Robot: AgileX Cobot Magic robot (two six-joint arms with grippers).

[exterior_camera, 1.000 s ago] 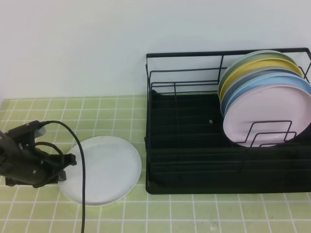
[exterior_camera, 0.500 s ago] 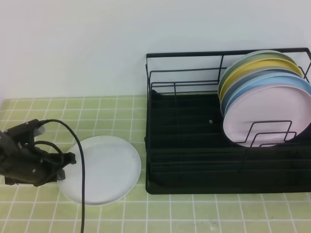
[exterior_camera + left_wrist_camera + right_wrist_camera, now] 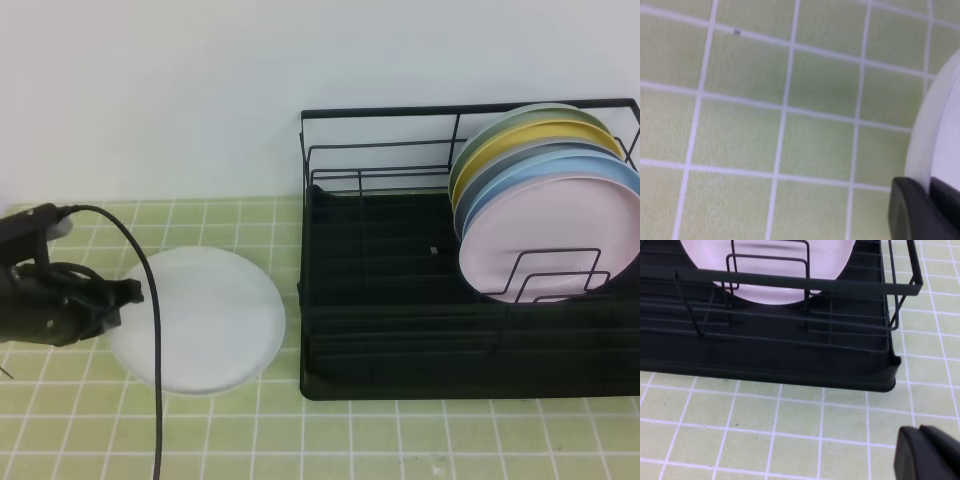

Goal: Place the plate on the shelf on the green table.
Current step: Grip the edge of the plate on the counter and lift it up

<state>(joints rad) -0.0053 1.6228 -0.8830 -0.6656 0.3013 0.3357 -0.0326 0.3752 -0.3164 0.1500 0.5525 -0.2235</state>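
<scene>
**While the left jaws pinch the plate's rim, the plate sits left of the shelf**

With its jaws clamped on the left rim, the left gripper point(image 3: 128, 293) holds the plate point(image 3: 200, 320), whose edge looks slightly lifted off the green table point(image 3: 400, 440). Right gripper point(image 3: 927, 452) is closed on nothing, low over tiles beside the shelf point(image 3: 400, 330). A pale wall rises behind. The shelf's left part stands free of plates; a pink plate point(image 3: 545, 235) and other coloured plates crowd its right end.
</scene>
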